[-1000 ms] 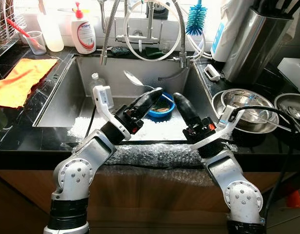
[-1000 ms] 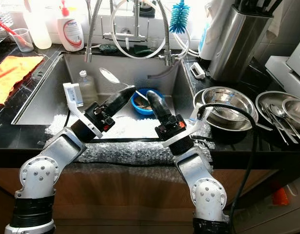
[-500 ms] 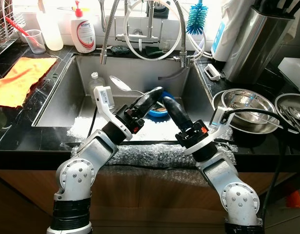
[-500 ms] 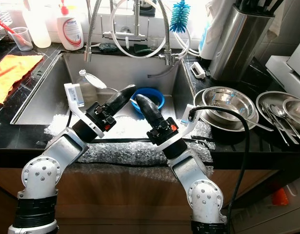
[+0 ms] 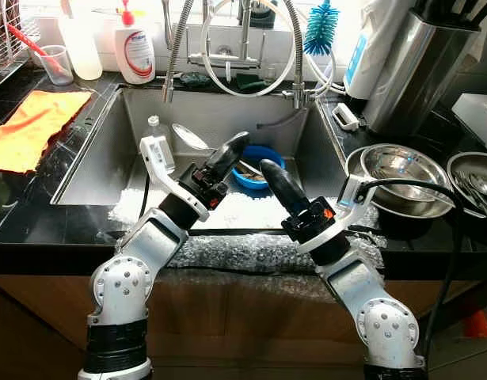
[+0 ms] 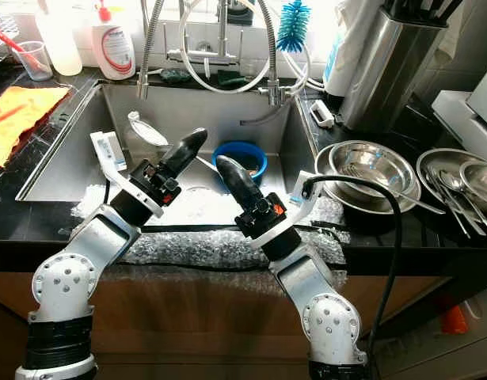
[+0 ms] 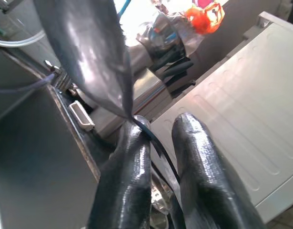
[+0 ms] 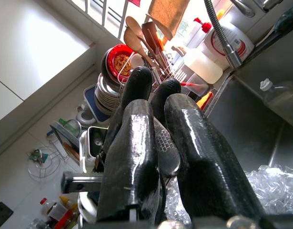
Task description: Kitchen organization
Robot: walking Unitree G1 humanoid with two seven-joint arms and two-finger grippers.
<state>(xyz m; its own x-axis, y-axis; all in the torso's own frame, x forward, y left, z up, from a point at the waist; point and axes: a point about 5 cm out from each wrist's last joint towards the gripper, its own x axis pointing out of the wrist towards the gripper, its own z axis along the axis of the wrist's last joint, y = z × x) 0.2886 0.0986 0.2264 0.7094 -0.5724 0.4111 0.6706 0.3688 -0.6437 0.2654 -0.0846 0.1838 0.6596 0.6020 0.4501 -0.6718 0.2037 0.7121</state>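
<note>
Left eye view: soap bottle [image 5: 135, 52], label unreadable

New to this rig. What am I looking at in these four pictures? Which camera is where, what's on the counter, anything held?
It is a humanoid robot standing at a kitchen sink. The two wide pictures come from its head camera and look down at its own silver arms. The two close-ups come from a camera on each wrist and look along that arm's black fingers.

The left gripper and the right gripper both reach over the sink, near a blue bowl lying in it. Bubble wrap covers the front edge.

On the counter, an orange cloth lies on the robot's left and a soap bottle stands behind it. Steel bowls sit on its right.

I can't make out whether either gripper holds anything.
</note>
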